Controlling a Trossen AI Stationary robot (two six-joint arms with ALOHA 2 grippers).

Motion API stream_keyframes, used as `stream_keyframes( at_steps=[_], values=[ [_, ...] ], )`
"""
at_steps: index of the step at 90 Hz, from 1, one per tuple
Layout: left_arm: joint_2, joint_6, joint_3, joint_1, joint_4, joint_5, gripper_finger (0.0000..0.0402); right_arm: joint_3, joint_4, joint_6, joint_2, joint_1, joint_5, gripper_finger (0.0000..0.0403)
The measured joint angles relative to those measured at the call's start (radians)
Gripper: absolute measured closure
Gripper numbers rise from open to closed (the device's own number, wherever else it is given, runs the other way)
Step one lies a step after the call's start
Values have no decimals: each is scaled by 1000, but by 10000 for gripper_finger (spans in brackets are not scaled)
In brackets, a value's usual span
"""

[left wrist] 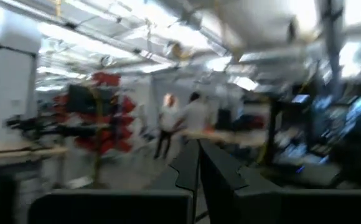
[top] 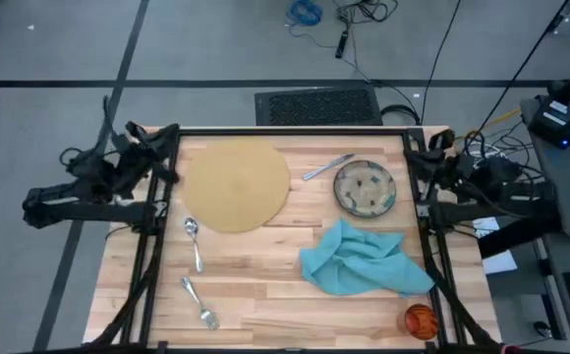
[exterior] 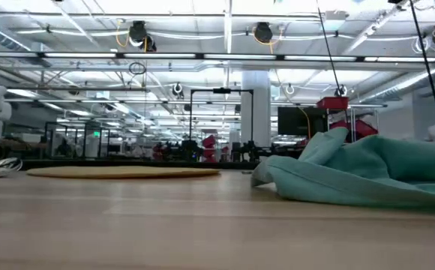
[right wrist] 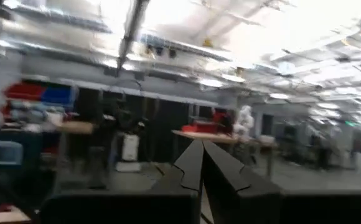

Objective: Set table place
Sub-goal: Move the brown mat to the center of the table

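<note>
The round tan placemat lies flat on the table, far left of centre. To its right sits the speckled grey dish, with the knife lying just beyond its left rim. A crumpled teal napkin lies near the right side. The spoon and the fork lie on the near left. An orange cup stands at the near right corner. My left gripper is shut, folded back at the table's left edge. My right gripper is shut at the right edge. Both look out into the room.
Black frame rails run along the table's left and right edges beside the folded arms. In the low view the napkin bulks up on the right and the placemat lies thin on the left. People stand far off in the room.
</note>
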Motion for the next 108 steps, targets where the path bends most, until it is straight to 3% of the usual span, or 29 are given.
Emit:
stream_keyframes(
  at_steps=[11, 33, 54, 64, 90, 97, 108],
  values=[
    [107, 15, 60, 5, -30, -10, 402, 65, -128, 37, 78, -17, 6, 403],
    [292, -76, 202, 7, -369, -32, 402, 166, -323, 169, 289, -80, -8, 403],
    [356, -122, 218, 6, -439, -35, 395, 217, -367, 210, 463, -104, -40, 371],
    [356, -180, 218, 6, -516, -22, 365, 247, -373, 216, 536, -117, -67, 338],
    [349, -347, 243, 6, -594, -28, 236, 376, -389, 202, 703, -174, -58, 234],
    [351, -352, 310, 7, -707, -23, 223, 432, -414, 206, 756, -200, -77, 213],
    [399, -353, 419, 8, -886, -12, 219, 549, -552, 261, 873, -265, -207, 190]
  ],
)
